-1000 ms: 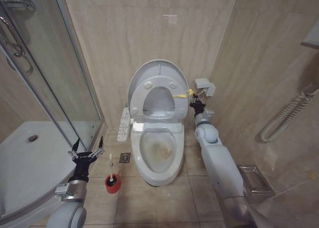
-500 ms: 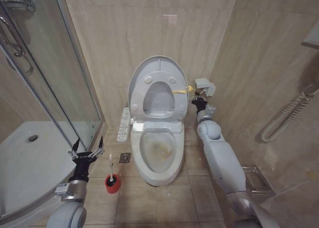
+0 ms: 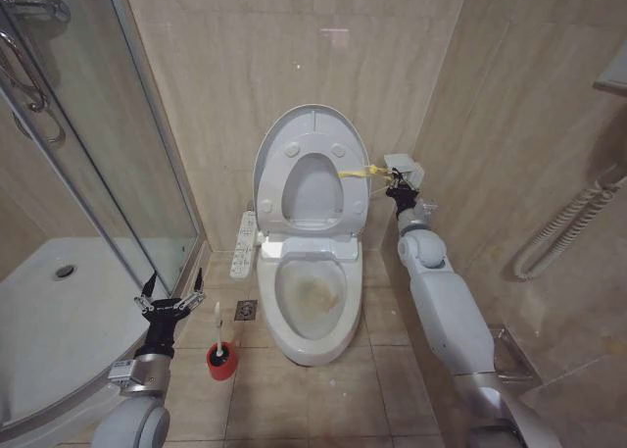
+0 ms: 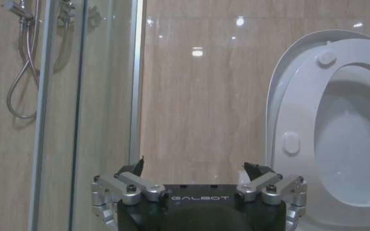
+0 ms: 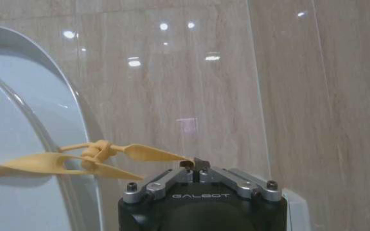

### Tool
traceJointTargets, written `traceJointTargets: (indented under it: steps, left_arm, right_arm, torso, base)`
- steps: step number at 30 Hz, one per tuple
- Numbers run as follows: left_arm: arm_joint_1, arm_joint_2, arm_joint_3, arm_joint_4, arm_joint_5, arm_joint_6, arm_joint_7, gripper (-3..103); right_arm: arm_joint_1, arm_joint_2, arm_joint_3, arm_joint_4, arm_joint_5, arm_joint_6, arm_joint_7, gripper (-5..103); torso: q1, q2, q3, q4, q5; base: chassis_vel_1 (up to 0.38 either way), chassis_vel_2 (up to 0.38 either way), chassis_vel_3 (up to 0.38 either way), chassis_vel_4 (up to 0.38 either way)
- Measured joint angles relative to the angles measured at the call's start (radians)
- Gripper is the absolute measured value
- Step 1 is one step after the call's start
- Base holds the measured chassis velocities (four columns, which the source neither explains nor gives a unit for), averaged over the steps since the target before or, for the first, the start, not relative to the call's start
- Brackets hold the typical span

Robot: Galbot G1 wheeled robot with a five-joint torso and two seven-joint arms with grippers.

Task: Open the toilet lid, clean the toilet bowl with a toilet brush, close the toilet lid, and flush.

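The toilet lid [image 3: 313, 132] stands raised against the back wall, with the ring seat [image 3: 284, 193] lifted in front of it. A yellow strap [image 3: 357, 171] runs from the lid's edge to my right gripper [image 3: 396, 184]. That gripper [image 5: 194, 166] is shut on the strap's end [image 5: 152, 154], beside the lid [image 5: 18, 96]. The toilet bowl [image 3: 312, 296] lies open, stained brownish-yellow inside. The toilet brush [image 3: 217, 323] stands in its red holder [image 3: 221, 362] on the floor left of the bowl. My left gripper [image 3: 169, 299] hovers open just left of the brush, holding nothing [image 4: 193, 166].
A glass shower screen [image 3: 98, 154] and white shower tray [image 3: 49, 316] take up the left side. A control panel [image 3: 242, 244] hangs beside the toilet, with a floor drain [image 3: 245, 311] below. A white wall box [image 3: 404, 165], a hose [image 3: 563, 227] and a wire rack [image 3: 505, 355] are on the right.
My right gripper has risen and moved right with the strap, and the lid and seat have tipped further upright toward the wall. The left arm has stayed put.
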Motion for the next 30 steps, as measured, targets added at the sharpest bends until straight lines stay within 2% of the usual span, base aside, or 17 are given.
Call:
traceJointTargets:
  steps: [13,18,21,30]
  left_arm:
    - [0.000,0.000,0.000,0.000,0.000,0.000,0.000,100]
    - [0.000,0.000,0.000,0.000,0.000,0.000,0.000,100]
    - [0.000,0.000,0.000,0.000,0.000,0.000,0.000,100]
    - [0.000,0.000,0.000,0.000,0.000,0.000,0.000,100]
  right_arm:
    - [-0.025,0.000,0.014,0.032,0.000,0.009,-0.021,1]
    - [-0.034,-0.015,0.018,0.034,0.029,0.022,-0.039,1]
    - [-0.041,-0.020,0.020,0.036,0.040,0.026,-0.039,1]
    - [-0.044,-0.026,0.022,0.040,0.024,0.047,-0.018,1]
  torso:
    - [0.000,0.000,0.000,0.0003,-0.0001]
    - [0.000,0.000,0.000,0.0005,-0.0002]
    - [0.000,0.000,0.000,0.0009,-0.0002]
    - [0.001,0.000,0.000,0.0004,-0.0001]
  base:
    - [0.000,0.000,0.000,0.000]
    - [0.000,0.000,0.000,0.000]
    - [-0.063,0.035,0.081,-0.038]
    - [-0.141,0.103,0.152,-0.109]
